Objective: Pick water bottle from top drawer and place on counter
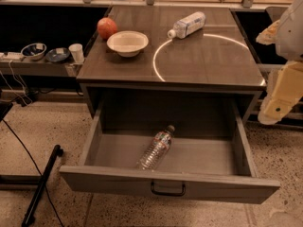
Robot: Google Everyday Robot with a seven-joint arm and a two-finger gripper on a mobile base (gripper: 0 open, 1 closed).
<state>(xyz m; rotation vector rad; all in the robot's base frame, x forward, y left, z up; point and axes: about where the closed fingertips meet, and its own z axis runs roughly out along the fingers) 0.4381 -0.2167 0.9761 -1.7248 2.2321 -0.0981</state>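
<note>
Because the right edge of the view is cutting the arm off, we are seeing only pale cream parts of the gripper (279, 98), which is hanging beside the counter's right end, above and well apart from the open drawer. It is open; nothing is showing in its grasp.

Moving outward, we are looking into the top drawer (165, 183), which is standing pulled out, its dark bar handle (168, 189) centred on the front panel. The water bottle (156, 148) is lying on its side on the drawer floor, near the middle, dark cap pointing toward the back and slightly right.

Above it, the counter (128, 67) is carrying a thin white circle (158, 60). A second bottle (187, 25) with a white label and cap is lying on its side at the circle's far edge. Left of the circle a pale bowl (127, 42) is sitting, with a reddish round fruit (107, 27) just behind it.

On a low shelf to the left, two dark bowls (33, 50) and a white cup (75, 52) are standing. A black pole (42, 186) is lying on the speckled floor (42, 126).
</note>
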